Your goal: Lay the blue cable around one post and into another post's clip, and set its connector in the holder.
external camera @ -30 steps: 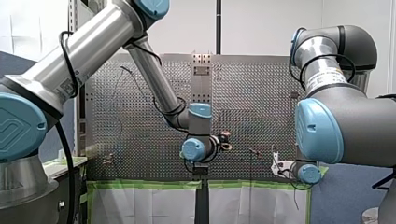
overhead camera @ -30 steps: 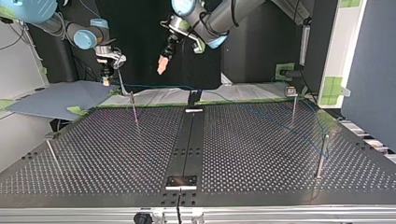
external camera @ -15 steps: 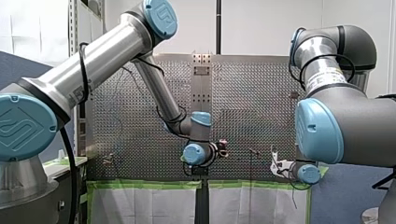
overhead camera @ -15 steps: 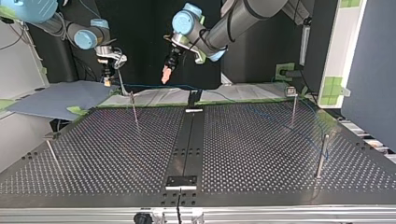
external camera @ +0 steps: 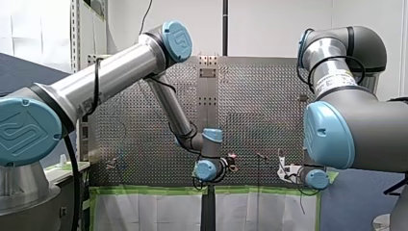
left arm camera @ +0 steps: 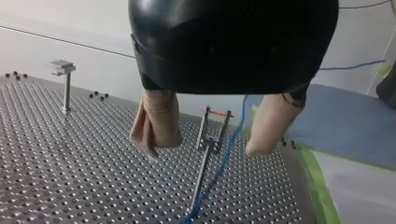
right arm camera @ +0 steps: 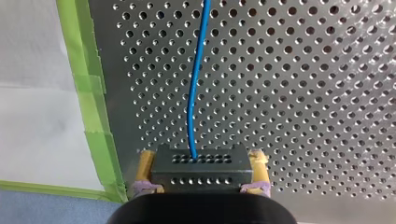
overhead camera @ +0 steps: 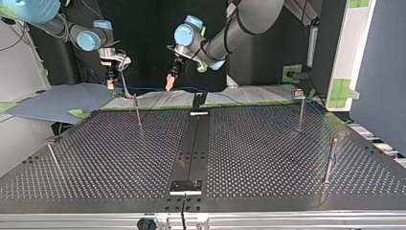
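Meanwhile, in the front view, my left gripper (external camera: pixel 232 161) had sunk well below where it hung a second before, its arm folded further down. It stood just beside the clip post (external camera: pixel 260 156), on the side away from my right gripper (external camera: pixel 285 169), which had not shifted from the post's other side. From the top view the same descent showed: the left gripper's pale pads had dropped to just above the blue cable (overhead camera: pixel 148 88), where it ran past the post along the table's far edge. The right gripper kept its place near the post, holding the cable's end up. The left wrist view showed the fingers (left arm camera: pixel 156 123) spread apart and gripping nothing. The post stood ahead of them in the gap, and the cable ran down close beside its shaft, though I could not tell whether it sat in the clip. In the right wrist view the yellow pads were clamped on the dark connector (right arm camera: pixel 201 168), with the cable leading straight out of it over the perforated plate. I judged the left arm was lowering to pinch the cable beside the post and seat it in the clip. The connector, still in the right gripper, had yet to reach its holder.
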Action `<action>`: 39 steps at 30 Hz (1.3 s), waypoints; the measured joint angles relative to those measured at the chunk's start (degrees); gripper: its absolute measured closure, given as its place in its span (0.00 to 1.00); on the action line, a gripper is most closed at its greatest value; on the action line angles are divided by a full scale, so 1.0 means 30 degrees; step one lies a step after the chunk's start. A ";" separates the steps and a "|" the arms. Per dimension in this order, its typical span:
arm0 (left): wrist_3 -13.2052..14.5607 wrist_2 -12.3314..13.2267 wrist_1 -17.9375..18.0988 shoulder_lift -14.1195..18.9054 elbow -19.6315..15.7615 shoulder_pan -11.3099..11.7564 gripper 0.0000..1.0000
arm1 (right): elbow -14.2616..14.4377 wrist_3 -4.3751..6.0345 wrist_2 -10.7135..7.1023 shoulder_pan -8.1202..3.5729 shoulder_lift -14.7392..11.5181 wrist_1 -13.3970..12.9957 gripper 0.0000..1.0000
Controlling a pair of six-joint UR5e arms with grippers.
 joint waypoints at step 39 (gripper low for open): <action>0.0055 -0.3153 0.1417 -0.2778 0.4061 0.0504 0.00 | -0.0621 0.0060 0.0872 -0.0479 0.0006 0.0647 1.00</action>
